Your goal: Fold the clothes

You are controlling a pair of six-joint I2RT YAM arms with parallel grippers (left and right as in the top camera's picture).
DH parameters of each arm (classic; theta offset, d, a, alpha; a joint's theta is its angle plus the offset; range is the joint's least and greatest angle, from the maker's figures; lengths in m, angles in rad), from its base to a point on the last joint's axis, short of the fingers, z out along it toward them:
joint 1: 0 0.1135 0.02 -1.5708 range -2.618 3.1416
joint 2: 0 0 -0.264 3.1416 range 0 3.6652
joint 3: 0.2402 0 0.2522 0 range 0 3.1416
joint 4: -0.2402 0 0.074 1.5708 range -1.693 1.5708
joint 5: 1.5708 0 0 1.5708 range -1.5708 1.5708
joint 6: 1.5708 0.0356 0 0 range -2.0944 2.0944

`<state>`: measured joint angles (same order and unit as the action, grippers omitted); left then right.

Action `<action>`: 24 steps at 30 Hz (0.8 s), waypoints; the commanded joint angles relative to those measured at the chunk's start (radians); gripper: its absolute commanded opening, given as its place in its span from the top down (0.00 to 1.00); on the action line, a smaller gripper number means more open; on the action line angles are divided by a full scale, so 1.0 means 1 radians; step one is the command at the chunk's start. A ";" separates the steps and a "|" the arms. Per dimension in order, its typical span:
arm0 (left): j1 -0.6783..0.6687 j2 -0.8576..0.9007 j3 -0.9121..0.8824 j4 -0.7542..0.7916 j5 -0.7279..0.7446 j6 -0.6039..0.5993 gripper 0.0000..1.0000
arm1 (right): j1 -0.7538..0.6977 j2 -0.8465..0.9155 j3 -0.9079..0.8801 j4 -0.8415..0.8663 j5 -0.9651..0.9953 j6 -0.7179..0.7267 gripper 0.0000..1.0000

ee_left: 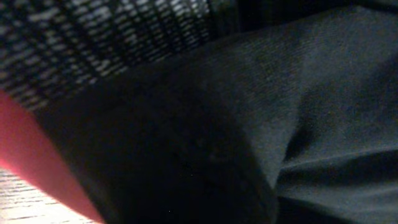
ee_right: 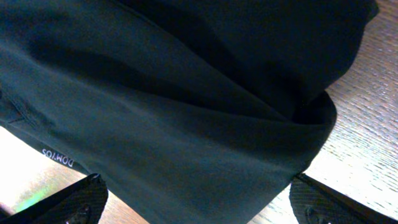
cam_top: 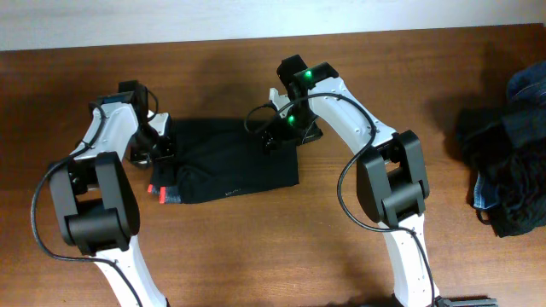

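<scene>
Black pants (ee_right: 186,93) fill the gap between the jaws of the right gripper (ee_right: 199,210), which stand wide apart. One dark finger (ee_right: 74,202) sits at each lower corner of the wrist view, a rounded fold of cloth lies between them, and small white lettering (ee_right: 57,157) runs along a hem just inside one finger. At the left gripper (cam_top: 158,143) the cloth presses so close to the camera that no finger shows — whether those jaws are wide or narrow cannot be told. There a red edge (ee_left: 31,155) and a grey band (ee_left: 93,37) lie just beside the black fabric.

Under both grippers is a brown wood-grain table (cam_top: 256,256), bright where light strikes it beside the right jaws. Overhead, the pants form a rough dark rectangle reaching from one gripper to the other, and each gripper hides the bit of cloth beneath it.

Well beyond the right jaws, on the side away from the pants, sits a heap of dark and blue denim garments (cam_top: 512,162) — apart from everything else. Past both arms, a pale strip (cam_top: 171,17) borders the table's far edge.
</scene>
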<state>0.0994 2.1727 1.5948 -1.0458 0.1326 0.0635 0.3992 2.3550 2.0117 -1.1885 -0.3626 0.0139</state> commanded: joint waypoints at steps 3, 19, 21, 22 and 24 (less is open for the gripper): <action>0.008 0.020 0.047 -0.065 -0.062 0.005 0.99 | 0.006 -0.042 -0.006 0.004 0.009 -0.011 0.01; -0.024 0.020 0.290 -0.274 -0.142 -0.054 0.99 | 0.003 -0.050 -0.003 0.021 0.008 -0.036 0.01; -0.041 0.020 0.299 -0.279 -0.159 -0.062 0.99 | -0.001 -0.056 -0.003 0.018 0.007 -0.036 0.01; -0.052 0.020 0.304 -0.281 -0.174 -0.072 0.99 | -0.003 -0.060 -0.003 0.015 0.004 -0.036 0.01; -0.077 0.020 0.306 -0.282 -0.203 -0.081 0.99 | -0.009 -0.065 -0.003 0.010 0.001 -0.036 0.01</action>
<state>0.0559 2.1872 1.8725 -1.3243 -0.0128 0.0166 0.3981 2.3535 2.0117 -1.1736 -0.3630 -0.0071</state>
